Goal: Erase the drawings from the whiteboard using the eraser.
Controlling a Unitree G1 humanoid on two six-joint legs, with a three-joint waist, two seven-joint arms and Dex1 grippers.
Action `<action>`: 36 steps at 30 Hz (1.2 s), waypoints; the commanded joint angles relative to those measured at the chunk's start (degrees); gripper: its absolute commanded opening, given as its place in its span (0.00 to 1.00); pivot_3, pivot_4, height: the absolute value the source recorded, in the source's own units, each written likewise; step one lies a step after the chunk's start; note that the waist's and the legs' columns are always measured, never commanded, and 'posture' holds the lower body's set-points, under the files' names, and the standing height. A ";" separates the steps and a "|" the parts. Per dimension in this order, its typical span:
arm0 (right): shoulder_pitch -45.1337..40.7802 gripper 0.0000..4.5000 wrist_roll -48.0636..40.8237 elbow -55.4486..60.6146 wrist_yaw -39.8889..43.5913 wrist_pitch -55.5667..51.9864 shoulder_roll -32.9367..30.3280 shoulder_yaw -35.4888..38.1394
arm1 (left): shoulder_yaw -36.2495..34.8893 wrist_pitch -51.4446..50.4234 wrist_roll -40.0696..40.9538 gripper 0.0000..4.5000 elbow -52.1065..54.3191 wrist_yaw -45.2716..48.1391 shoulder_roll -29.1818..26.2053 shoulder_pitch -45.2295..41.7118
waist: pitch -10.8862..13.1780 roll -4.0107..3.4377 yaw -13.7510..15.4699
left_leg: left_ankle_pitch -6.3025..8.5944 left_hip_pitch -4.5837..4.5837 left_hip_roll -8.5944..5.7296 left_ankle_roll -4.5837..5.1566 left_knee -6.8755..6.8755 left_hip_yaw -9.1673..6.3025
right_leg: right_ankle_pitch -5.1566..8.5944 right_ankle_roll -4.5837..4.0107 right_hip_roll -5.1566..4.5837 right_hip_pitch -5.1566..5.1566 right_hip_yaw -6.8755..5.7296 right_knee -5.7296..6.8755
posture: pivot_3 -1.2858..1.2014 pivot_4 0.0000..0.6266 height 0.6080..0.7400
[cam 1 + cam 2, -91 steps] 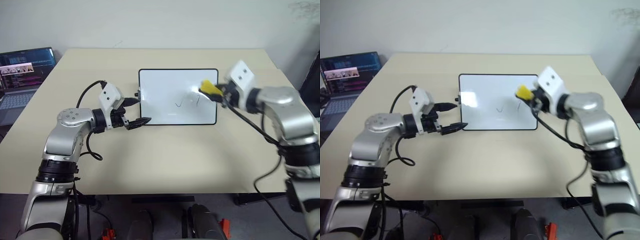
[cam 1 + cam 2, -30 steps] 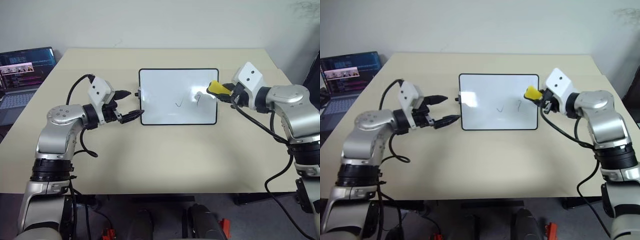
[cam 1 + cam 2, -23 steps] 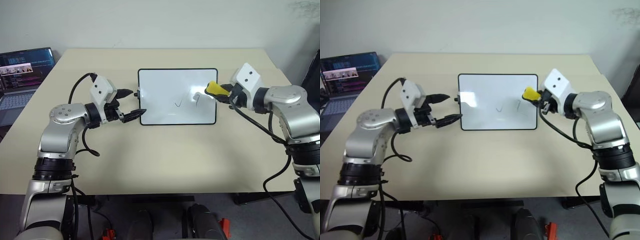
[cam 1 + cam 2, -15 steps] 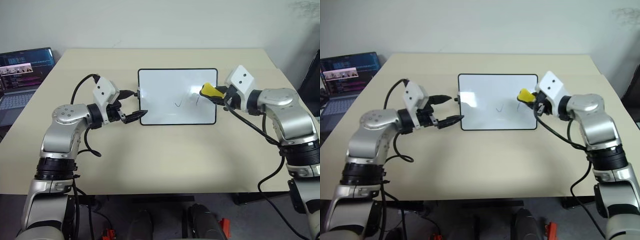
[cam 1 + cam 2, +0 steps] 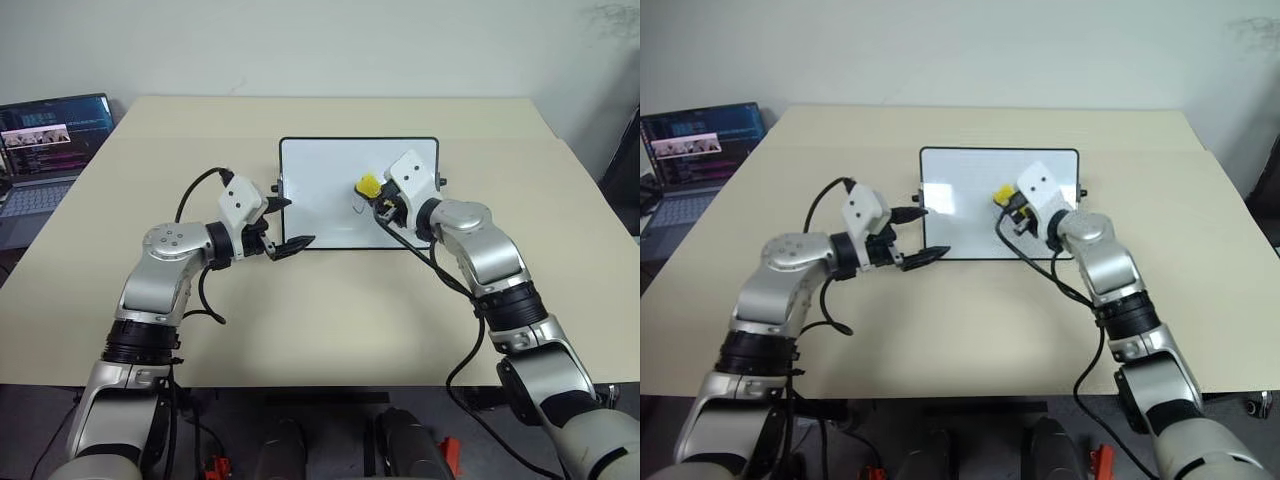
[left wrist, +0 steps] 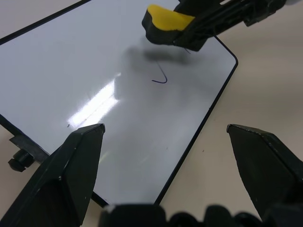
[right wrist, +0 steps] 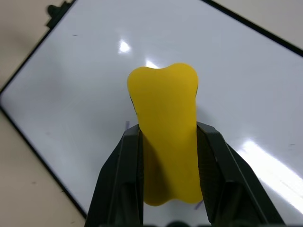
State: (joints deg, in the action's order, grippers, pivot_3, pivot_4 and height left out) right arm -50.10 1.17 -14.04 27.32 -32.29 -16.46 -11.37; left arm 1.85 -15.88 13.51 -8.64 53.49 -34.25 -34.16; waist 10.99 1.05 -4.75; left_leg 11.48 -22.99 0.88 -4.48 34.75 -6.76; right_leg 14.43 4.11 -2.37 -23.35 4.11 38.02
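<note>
Wide beige counter (image 5: 330,310) underneath everything, laptop (image 5: 45,135) off at the far left edge, out of play

Centre stage, the whiteboard (image 5: 320,190), lying flat on the counter, black frame all round, knobs on the short sides

At its near left corner, the left gripper (image 5: 285,225), spread wide with nothing between the fingers, one finger by the board's left edge, the other just off the near corner; probably parked there to steady the board against the push of wiping, though contact with the frame hard to call

Over the board's right half, the right gripper (image 7: 168,165), clamped tight on the eraser (image 7: 165,142), yellow block pinched at its waist and poking out past the fingertips so the free end can reach the surface

Eraser held just over the board, shadow close beneath it; touching or not, impossible to say

Smallest of all, the drawings (image 6: 162,78): one thin dark hook right beside the eraser, not yet wiped, plus a faint speck nearer the bright glare

Wiping stroke looks imminent
</note>
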 commanded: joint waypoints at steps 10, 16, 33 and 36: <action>-7.93 0.25 4.04 -16.83 -6.76 6.97 4.42 0.19 | -1.77 2.03 -0.25 1.00 0.06 -0.01 -2.74 0.22 | 0.00 0.00 -0.24 | 0.00 0.00 0.00 0.00 -0.02 0.00 | 0.00 0.00 0.00 0.00 0.00 0.00 | 0.52 0.24 1.00; -7.23 0.25 5.75 -24.41 -6.17 9.57 7.76 -1.59 | -1.60 2.12 -0.30 1.00 0.13 -0.31 -2.69 0.27 | -0.07 0.03 -0.85 | 0.00 0.20 0.02 0.01 0.00 0.01 | 0.00 0.00 0.04 0.12 0.02 0.08 | 0.52 0.24 1.00; -1.43 0.25 9.71 -23.62 -2.15 9.32 12.48 -7.88 | -1.46 2.05 -0.01 1.00 -0.21 -0.06 -2.44 -0.52 | -0.26 0.23 -1.51 | -0.16 0.65 0.05 0.16 0.15 -0.03 | 0.07 0.15 0.15 0.25 0.09 0.80 | 0.52 0.24 1.00; -3.12 0.25 9.82 -25.62 -5.39 10.63 11.37 -5.81 | -1.30 2.00 -0.08 1.00 -0.13 -0.08 -2.36 -0.58 | -0.26 0.23 -1.44 | -0.17 0.64 0.05 0.16 0.15 -0.04 | 0.07 0.15 0.14 0.25 0.09 0.81 | 0.52 0.24 1.00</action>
State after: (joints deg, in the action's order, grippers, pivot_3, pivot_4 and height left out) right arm -52.32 9.97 -36.95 25.37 -20.86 -3.26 -19.72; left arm 1.79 -14.57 13.21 -9.65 53.34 -36.23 -33.62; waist 10.73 1.28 -6.19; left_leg 11.31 -22.35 0.93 -4.33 34.90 -6.81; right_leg 14.50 4.26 -2.22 -23.10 4.20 38.83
